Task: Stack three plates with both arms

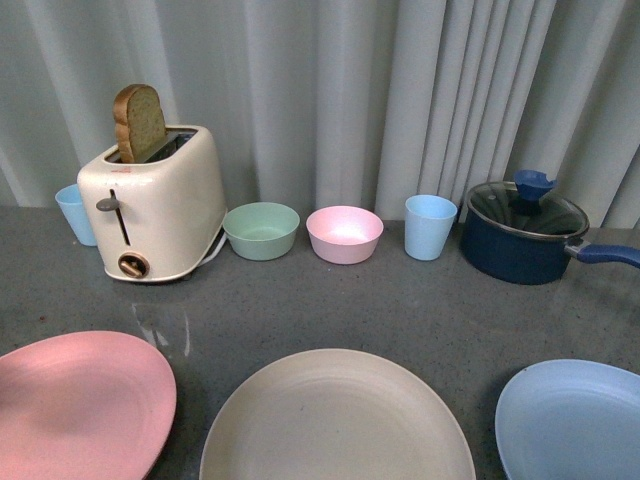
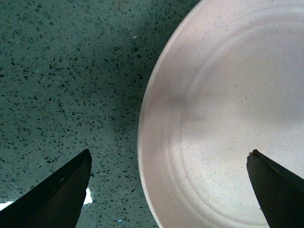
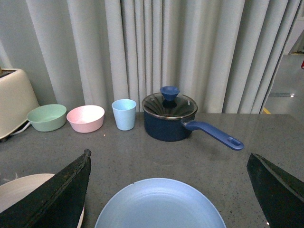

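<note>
While hanging above the counter point(image 2: 57, 71), left gripper point(image 2: 169, 152): gapes wide, grips nothing, shows one finger over bare counter and the other over the pink plate point(image 2: 228, 118), washed pale in that view, with the rim running between them. Right gripper point(image 3: 169, 153): likewise spreads wide and empty, hangs over the near edge, frames the blue plate point(image 3: 161, 204) between its fingers, with a sliver of the beige plate point(image 3: 23, 190) just past one finger.

Along the near edge, by the front view: pink plate point(image 1: 80, 400) at the left, beige plate point(image 1: 335, 420) in the middle, blue plate point(image 1: 575, 420) at the right. Lie flat on the counter, side by side, each apart from its neighbour, none stacked on another, all cut off by the frame.

Beyond them, a band of bare grey speckled counter.

Along the far edge, left to right: left cup point(image 1: 75, 213), light blue, half hidden behind the toaster point(image 1: 160, 205); toaster cream-coloured, with bread point(image 1: 140, 122) sticking up from its slot; green bowl point(image 1: 261, 230) and pink bowl point(image 1: 344, 234) just beside each other; right cup point(image 1: 430, 227), also light blue; pot point(image 1: 522, 235), dark blue, glass lid on, handle pointing toward the right edge.

Behind the whole row hangs a pale curtain point(image 1: 350, 90).
</note>
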Robot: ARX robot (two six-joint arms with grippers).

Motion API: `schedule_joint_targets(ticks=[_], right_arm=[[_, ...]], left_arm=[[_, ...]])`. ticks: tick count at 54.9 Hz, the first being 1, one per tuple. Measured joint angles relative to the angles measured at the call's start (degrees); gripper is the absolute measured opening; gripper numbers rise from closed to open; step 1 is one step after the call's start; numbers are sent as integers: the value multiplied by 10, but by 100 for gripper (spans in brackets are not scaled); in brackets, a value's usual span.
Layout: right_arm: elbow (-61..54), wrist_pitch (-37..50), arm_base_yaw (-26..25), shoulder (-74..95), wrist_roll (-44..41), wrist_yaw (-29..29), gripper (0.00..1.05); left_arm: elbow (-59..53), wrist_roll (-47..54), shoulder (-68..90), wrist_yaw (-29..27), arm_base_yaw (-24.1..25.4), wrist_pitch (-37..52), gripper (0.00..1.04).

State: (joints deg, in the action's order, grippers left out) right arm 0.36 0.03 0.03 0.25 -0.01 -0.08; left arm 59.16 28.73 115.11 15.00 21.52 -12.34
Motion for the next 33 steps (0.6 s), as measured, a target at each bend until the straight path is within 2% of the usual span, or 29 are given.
schedule_joint_targets(ticks=[33], right_arm=[[0,0,0,0,0,0,97]], left_arm=[[4,4,40,-25,-18,-9,98]])
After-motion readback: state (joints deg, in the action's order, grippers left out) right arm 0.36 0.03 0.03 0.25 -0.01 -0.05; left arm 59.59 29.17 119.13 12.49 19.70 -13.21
